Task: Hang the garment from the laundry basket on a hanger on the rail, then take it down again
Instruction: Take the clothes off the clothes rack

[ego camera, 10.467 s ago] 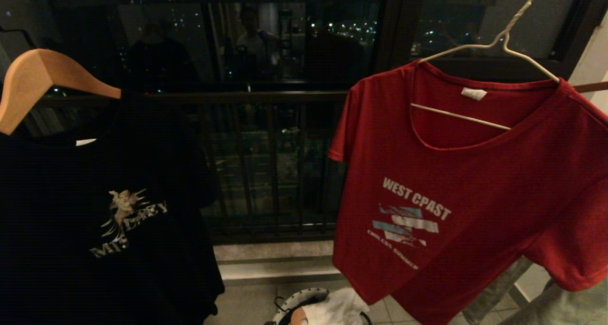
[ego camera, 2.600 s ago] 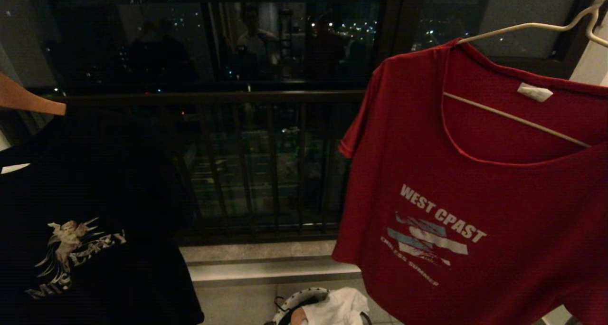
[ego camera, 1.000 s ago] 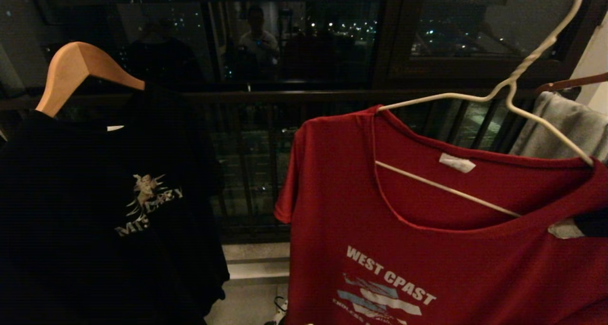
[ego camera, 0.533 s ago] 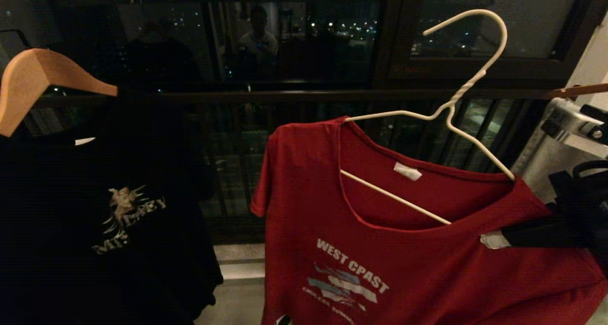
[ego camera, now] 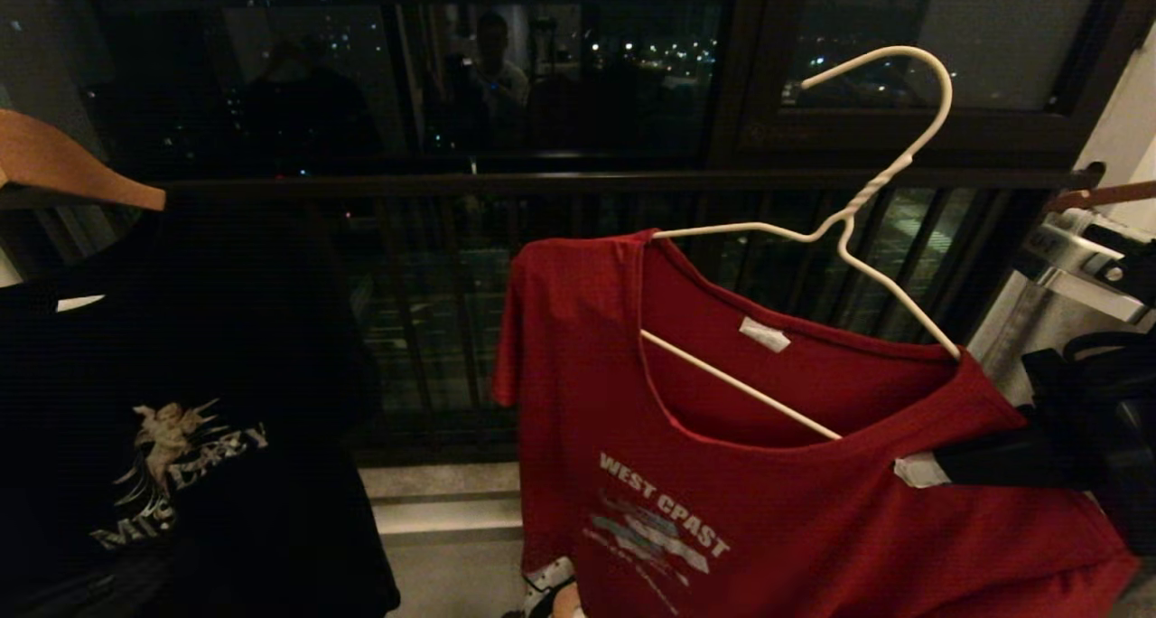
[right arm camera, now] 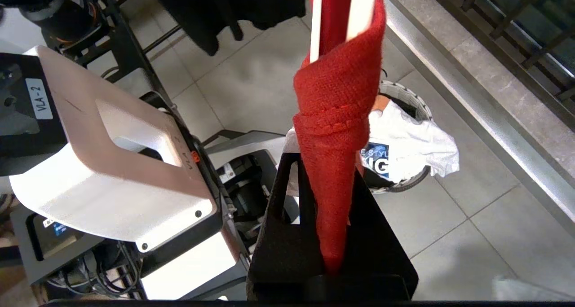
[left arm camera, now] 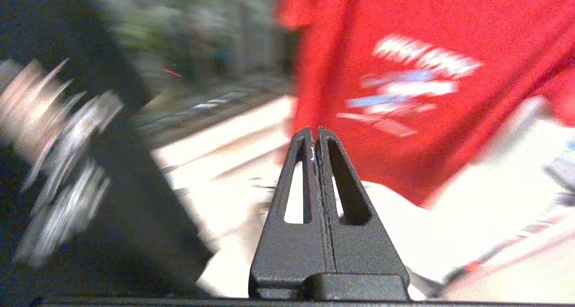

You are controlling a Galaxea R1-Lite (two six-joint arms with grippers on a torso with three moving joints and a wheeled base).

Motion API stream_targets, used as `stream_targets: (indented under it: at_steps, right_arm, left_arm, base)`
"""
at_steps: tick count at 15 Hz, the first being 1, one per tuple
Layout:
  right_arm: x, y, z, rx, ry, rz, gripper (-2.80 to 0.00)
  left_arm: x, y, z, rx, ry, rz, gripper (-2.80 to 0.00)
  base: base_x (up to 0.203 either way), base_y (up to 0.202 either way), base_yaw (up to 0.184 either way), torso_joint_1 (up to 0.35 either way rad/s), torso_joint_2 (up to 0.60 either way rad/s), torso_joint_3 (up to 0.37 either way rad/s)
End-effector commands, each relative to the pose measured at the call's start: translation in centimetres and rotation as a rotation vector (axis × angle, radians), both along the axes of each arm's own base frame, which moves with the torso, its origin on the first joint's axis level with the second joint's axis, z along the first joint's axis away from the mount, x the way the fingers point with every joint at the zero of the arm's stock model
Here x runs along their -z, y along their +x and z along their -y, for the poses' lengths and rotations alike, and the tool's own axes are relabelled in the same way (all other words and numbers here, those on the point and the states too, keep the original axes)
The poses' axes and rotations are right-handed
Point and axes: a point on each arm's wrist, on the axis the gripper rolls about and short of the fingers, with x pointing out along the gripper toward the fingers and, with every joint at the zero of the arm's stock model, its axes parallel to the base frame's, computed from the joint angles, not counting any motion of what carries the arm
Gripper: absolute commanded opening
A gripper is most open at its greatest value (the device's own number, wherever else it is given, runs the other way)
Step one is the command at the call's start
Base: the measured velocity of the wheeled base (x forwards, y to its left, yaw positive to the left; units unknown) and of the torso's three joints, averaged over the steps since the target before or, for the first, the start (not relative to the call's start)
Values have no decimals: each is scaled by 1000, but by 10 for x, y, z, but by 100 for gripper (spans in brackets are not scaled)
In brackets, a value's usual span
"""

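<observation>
Gripping the garment (ego camera: 813,510) shoulder on hanger (ego camera: 867,202), right gripper (ego camera: 917,471), clear of window railing (ego camera: 433,184)

You see the laundry basket (ego camera: 546,582) only as a sliver of rim behind the garment (ego camera: 768,510), whose hem runs off the frame's lower edge. The black T-shirt (ego camera: 172,419) and wooden hanger (ego camera: 63,162) are cropped at the left edge. The left wrist view is motion-blurred.
</observation>
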Motion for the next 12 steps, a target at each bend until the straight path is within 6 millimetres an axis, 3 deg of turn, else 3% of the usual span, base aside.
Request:
stream_targets:
  at_steps: [1, 6, 9, 12]
  right_arm:
    - [-1, -2, 0, -9, 3, 3, -280]
    - [1, -4, -6, -60, 20, -11, -280]
    - [4, -2, -15, -107, 19, -29, -280]
    - [6, -1, -18, -122, 17, -38, -280]
  left_arm:
    - [-6, 66, 9, 90, -1, -193, -280]
    - [-10, 171, 45, 321, -25, -198, -280]
    - [1, 200, 51, 539, -94, -201, -280]
    - [10, 215, 25, 597, -160, -206, -280]
  base:
    - [0, 0, 0, 0, 0, 0]
    - [0, 0, 0, 0, 0, 0]
    - [0, 0, 0, 0, 0, 0]
    - [0, 0, 0, 0, 0, 0]
